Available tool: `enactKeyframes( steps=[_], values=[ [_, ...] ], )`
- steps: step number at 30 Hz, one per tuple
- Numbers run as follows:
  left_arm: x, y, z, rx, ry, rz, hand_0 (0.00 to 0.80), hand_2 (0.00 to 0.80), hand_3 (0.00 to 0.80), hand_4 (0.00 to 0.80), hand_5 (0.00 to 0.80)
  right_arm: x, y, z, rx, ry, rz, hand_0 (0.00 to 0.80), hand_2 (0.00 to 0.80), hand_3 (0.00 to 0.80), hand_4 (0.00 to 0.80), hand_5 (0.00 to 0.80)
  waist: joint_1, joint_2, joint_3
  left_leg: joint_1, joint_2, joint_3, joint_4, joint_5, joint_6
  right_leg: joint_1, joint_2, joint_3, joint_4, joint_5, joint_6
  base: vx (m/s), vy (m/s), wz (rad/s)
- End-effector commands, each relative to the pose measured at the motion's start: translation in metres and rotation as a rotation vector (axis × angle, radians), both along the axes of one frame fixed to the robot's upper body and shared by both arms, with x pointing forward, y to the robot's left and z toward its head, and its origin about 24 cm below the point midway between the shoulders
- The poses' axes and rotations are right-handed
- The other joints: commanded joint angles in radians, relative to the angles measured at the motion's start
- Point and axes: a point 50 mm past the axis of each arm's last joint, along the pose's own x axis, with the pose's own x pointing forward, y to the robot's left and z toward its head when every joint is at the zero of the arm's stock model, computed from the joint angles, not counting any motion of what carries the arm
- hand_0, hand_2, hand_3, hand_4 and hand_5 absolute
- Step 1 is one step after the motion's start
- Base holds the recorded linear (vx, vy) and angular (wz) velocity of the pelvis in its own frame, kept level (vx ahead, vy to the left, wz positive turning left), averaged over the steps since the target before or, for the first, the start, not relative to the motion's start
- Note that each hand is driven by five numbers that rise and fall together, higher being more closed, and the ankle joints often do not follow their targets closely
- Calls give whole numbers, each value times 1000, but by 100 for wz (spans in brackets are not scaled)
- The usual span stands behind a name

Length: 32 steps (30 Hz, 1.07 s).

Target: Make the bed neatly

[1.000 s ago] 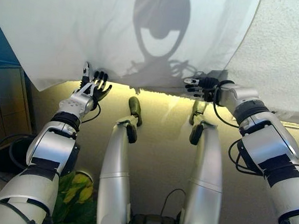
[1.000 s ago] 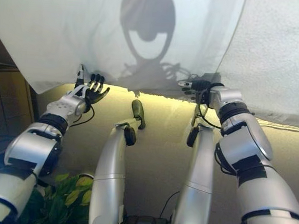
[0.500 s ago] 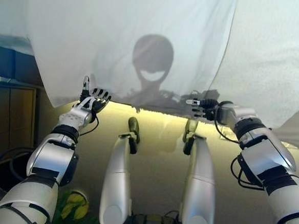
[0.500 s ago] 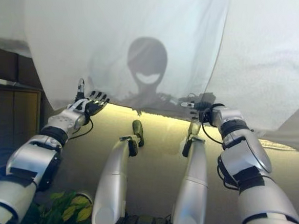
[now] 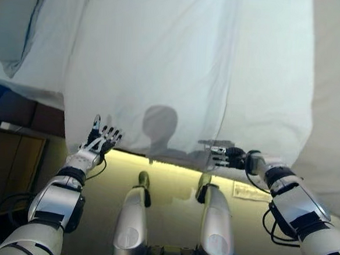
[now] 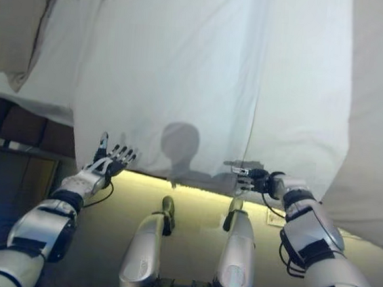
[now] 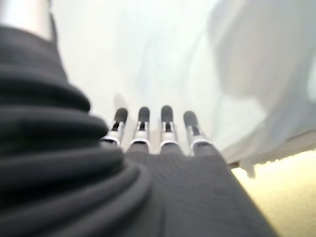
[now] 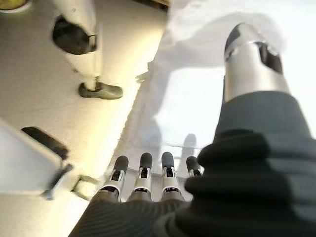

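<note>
A white sheet [image 5: 163, 63] covers the bed and hangs over its near edge, with a long fold [image 5: 225, 90] running down it. My left hand [image 5: 99, 141] is open, fingers spread, at the sheet's lower hem on the left. In the left wrist view its straight fingers [image 7: 143, 118] point at the sheet [image 7: 148, 49]. My right hand [image 5: 226, 156] is open, fingers straight and pointing left, at the hem right of the middle. In the right wrist view its fingers [image 8: 143, 165] and thumb [image 8: 252, 59] are held just off the sheet [image 8: 197, 98]. Neither hand holds cloth.
A white textured blanket [image 5: 336, 86] lies over the bed's right side and hangs lower than the sheet. A pale pillow or cover with a dark seam [image 5: 14, 23] lies at the far left. The dark bed base [image 5: 19, 108] shows under it, above brown floor [image 5: 10, 157].
The camera has tilted up, so more of the bed shows and the hem sits lower in the picture. Both hands stay open at the hem.
</note>
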Motion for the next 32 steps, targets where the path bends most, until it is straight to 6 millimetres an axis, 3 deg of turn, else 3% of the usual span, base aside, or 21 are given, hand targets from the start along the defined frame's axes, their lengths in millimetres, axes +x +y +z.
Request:
enactKeyframes(
  steps=[1,5,7,11,15,18,25,32],
  values=[
    [-10,6,-7,20,-36,-13,0,0,0,0,0,-12,-7,-10,54,-40,-10,0,0,0,0,0,31,-17,-77,32,-37,21,25,-23,16,183,-17,-36,-217,62,57,187,-69,-3],
    [-52,12,-44,116,71,-63,0,0,0,0,0,-51,-15,-48,98,24,-100,0,0,0,0,0,30,-13,-167,174,-49,29,-136,9,14,333,2,-46,-371,103,87,289,-79,-3],
    [-83,15,-66,216,156,-128,0,0,0,0,0,-81,-23,-69,109,78,-153,0,0,0,0,0,28,-10,-219,239,-53,39,-209,24,15,392,10,-47,-442,132,104,271,-38,6],
    [-123,18,-90,360,269,-263,0,0,0,0,0,-130,-30,-100,141,179,-277,0,0,0,0,0,24,-1,-297,318,-55,54,-309,43,21,452,23,-42,-526,173,121,205,-19,-4],
    [-146,11,-104,394,301,-344,0,0,0,0,0,-173,-23,-124,190,289,-397,0,0,0,0,0,19,7,-336,376,-63,70,-400,58,26,489,35,-49,-576,191,133,104,-19,-6],
    [-163,-5,-117,393,364,-388,0,0,0,0,0,-199,-12,-139,253,369,-550,0,0,0,0,0,17,5,-360,390,-72,57,-405,44,35,503,48,-45,-577,174,126,53,-30,-9],
    [-224,-28,-144,347,590,-545,0,0,0,0,0,-239,-14,-154,225,457,-865,0,0,0,0,0,2,-5,-381,431,-63,88,-399,18,46,533,55,-34,-577,161,122,64,-32,-8],
    [-237,-28,-147,259,633,-453,0,0,0,0,0,-254,-13,-158,191,508,-915,0,0,0,0,0,-7,-5,-384,454,-57,97,-399,7,49,548,62,-18,-578,156,119,29,-3,-11]
  ],
)
